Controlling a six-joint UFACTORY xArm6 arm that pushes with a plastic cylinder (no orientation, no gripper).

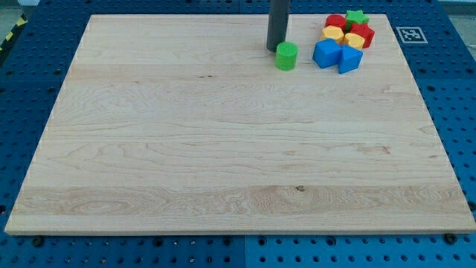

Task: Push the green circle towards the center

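The green circle (286, 56) is a small green cylinder lying on the wooden board (223, 149) near the view's top, a little right of the middle. My rod comes down from the view's top edge, and my tip (276, 49) rests on the board just to the upper left of the green circle, touching it or nearly so.
A tight cluster of blocks sits at the view's top right: a blue cube (325, 53), a blue block (349, 59), two yellow blocks (332, 33) (354, 40), red blocks (336, 21) (365, 33) and a green star (358, 16). A marker tag (410, 34) lies beyond the board's right corner.
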